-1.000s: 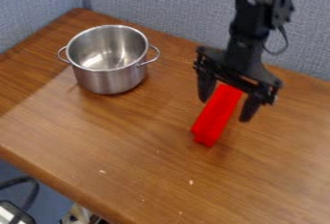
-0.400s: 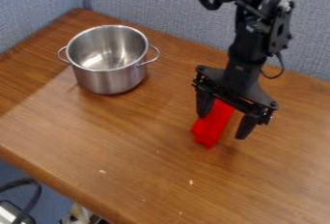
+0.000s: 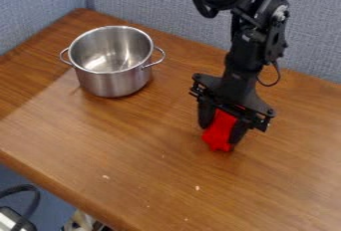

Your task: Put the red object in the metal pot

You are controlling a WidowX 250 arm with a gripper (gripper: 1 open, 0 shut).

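Because the block (image 3: 222, 133) must be lifted into the empty pot (image 3: 112, 61) well to its left, the gripper (image 3: 228, 121) straddles it on the surface (image 3: 94, 135), jaws around its sides; firm pinch not discernible.

A black robot arm (image 3: 250, 38), built of dark, blocky segments with a rounded, bulbous housing at its upper end near the top of the frame. Thin black cables run alongside the slim middle section, looping out on the side of it. The arm ends in a black gripper (image 3: 229, 125) with a wide crossbar-like body and two dark fingers (image 3: 204, 113) projecting from either end of it. All visible surfaces are matte black to dark grey, with a faint sheen on the upper housing. No lettering or markings can be made out, and small screw heads are visible on the gripper.
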